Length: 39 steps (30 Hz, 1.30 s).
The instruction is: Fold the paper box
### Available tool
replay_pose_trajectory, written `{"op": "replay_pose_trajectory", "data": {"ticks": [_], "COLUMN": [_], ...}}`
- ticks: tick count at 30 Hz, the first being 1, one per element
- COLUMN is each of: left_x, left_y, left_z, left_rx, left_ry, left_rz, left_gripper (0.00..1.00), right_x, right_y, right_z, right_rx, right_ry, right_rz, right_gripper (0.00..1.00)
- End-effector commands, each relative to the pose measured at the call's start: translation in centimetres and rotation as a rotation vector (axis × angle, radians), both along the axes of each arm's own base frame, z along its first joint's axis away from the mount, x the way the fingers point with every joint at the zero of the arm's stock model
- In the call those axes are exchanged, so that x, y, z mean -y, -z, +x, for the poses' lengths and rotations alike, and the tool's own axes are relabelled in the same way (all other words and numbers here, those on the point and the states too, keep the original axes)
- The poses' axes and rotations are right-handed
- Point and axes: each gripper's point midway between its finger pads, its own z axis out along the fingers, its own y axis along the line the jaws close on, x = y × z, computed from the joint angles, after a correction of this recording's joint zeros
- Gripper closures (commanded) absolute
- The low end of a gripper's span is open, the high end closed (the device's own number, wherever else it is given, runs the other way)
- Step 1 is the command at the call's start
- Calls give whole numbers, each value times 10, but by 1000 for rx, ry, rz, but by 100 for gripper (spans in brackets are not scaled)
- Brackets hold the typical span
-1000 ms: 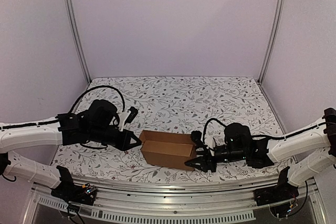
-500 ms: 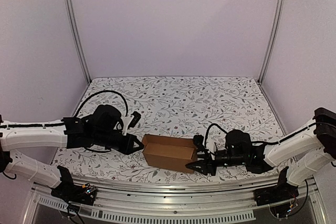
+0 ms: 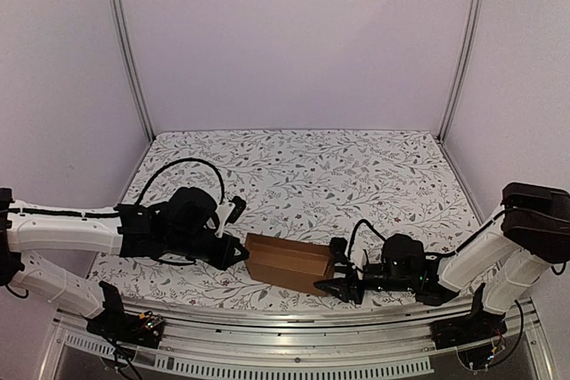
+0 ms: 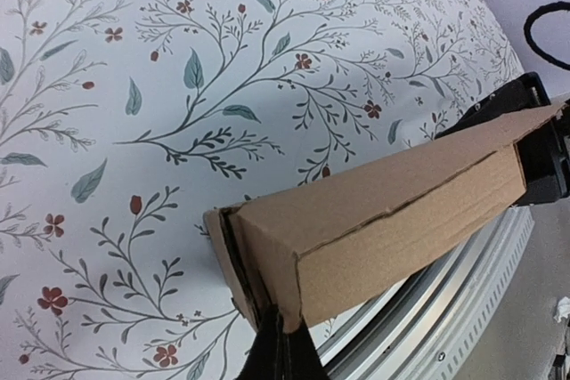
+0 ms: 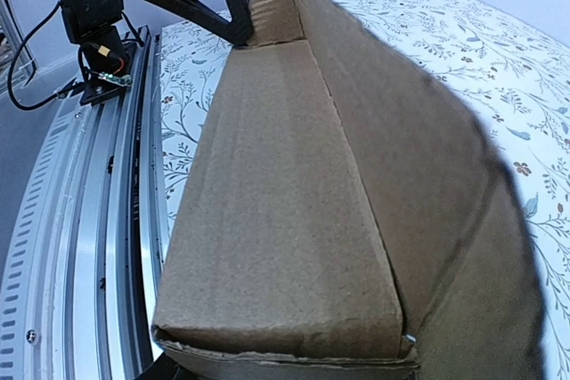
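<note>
The left gripper (image 3: 233, 252) has its 2 fingers (image 4: 280, 355) pressed together with no gap showing. Their tip touches the lower corner of the left end of the paper box (image 3: 287, 262). The right gripper (image 3: 339, 270) is at the opposite end. In the top view, 1 finger sits on the far side of that end and 1 on the near side. Its own camera is filled with cardboard, so I cannot tell whether the fingers squeeze the box or only bracket it.

The box is a long carton running left to right between the 2 grippers. It is held just above the floral table (image 3: 312, 166) close to the near edge, just beyond the metal rail (image 3: 294, 319). In the left wrist view, layered flap edges show at its near end and a seam runs along its upper long edge.

1 second ago the box showed an open top with its inside visible. Now the open top and the inside still show. It has shifted slightly toward the rail. The left gripper has moved right and toward the near edge with it. The right gripper has dropped closer to the table, and the right arm's elbow (image 3: 536, 218) now reaches further in from the right edge of the top view.
</note>
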Motion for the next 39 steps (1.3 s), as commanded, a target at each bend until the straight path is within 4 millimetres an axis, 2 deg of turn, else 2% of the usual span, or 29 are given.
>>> {"op": "replay_pose_trajectory", "data": {"ticks": [1,6,12,17,24,32,39], "left_x": [-7,-15,-27,-24,-19,-21,-11], "left_y": [26,24,6,1,9,24,31], "left_z": [-25,-19,-4,0,-4,-8,-13], "left_rx": [-69,-39,36,50,16,-6,-17], "left_ry": [55,32,-24,-30,-19,-34,-22], "left_rz": [103,165,227,219,213,247,245], "left_gripper": [100,100,100,100,100,100,100], "right_x": [9,10,11,9,9,8,11], "right_y": [-16,-16,-13,-12,-11,-8,-5], "right_z": [34,34,33,30,28,30,33], "right_rx": [74,77,75,76,82,90,97], "right_ry": [182,185,187,181,183,189,213], "right_rz": [54,51,44,39,34,29,21], "right_gripper": [66,66,67,67,66,56,37]}}
